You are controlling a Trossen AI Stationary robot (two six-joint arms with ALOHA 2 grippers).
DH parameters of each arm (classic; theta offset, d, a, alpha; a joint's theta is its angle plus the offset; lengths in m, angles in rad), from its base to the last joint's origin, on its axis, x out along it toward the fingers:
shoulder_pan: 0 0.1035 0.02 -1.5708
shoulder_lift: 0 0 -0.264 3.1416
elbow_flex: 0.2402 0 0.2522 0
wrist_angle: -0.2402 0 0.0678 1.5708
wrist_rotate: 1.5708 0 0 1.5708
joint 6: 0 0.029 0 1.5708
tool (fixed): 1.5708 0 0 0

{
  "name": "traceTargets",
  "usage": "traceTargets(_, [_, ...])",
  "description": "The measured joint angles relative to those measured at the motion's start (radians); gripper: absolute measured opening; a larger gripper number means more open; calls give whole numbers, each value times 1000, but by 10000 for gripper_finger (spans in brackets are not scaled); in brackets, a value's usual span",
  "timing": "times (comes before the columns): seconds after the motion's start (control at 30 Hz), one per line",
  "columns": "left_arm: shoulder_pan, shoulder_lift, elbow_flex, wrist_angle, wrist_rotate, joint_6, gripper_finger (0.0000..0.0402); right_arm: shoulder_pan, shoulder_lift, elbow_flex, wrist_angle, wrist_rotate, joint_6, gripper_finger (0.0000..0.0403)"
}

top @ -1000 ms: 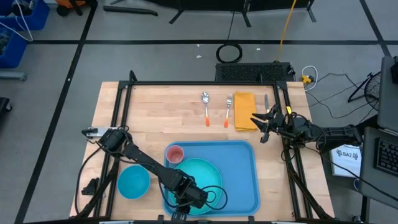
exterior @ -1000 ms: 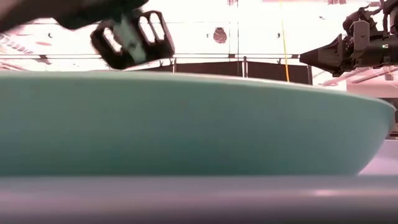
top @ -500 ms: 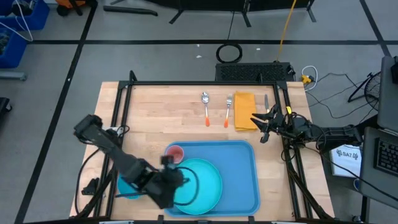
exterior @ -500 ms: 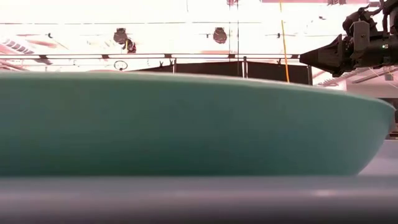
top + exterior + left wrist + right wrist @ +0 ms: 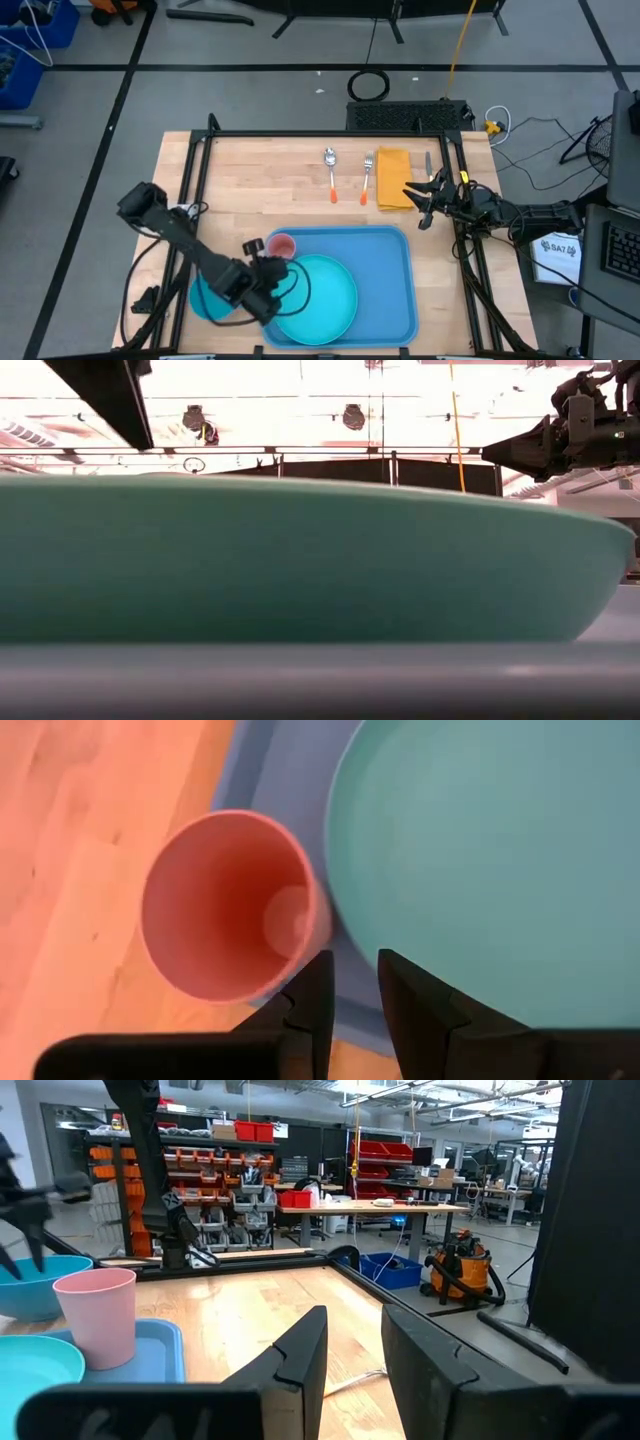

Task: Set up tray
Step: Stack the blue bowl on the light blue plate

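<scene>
Left gripper [image 5: 262,285] hangs low over the near left part of the tray [image 5: 395,300], its two dark fingers [image 5: 312,1010] standing a narrow gap apart with nothing between them. In its wrist view the fingertips hover above the strip of tray floor that separates the pink cup [image 5: 232,906] from the teal plate [image 5: 500,860]; the cup stands upright just to one side of the fingers, the plate's rim just to the other, and neither is touched. Seen from above, the cup [image 5: 282,246] sits in the tray's far left corner, just beyond the gripper, and the plate [image 5: 325,295] lies on the tray beside it, toward the table's middle. A small blue bowl [image 5: 205,298] rests on the wooden table [image 5: 260,190] on the gripper's outer side, off the tray and partly hidden by the arm.

Right gripper [image 5: 412,200] waits well apart at the table's right edge, raised, its fingers [image 5: 300,1350] also a small gap apart and empty. Just beside its fingertips lies a folded yellow napkin [image 5: 392,178], and past that, away from the gripper, an orange-handled fork [image 5: 366,180] and spoon [image 5: 331,172] lie side by side on the bare wood beyond the tray's far edge. In the low view the plate [image 5: 300,560] fills about the middle half, with the tray's rim [image 5: 300,680] across the front.
</scene>
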Motion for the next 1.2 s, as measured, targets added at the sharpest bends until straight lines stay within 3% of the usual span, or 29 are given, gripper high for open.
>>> traceTargets(0.3, [51,-2,-15,27,72,100,88,0,0,0,6,0,0,89])
traceTargets(1.2, [83,-1,-54,22,96,124,88,0,0,0,8,0,-2,89])
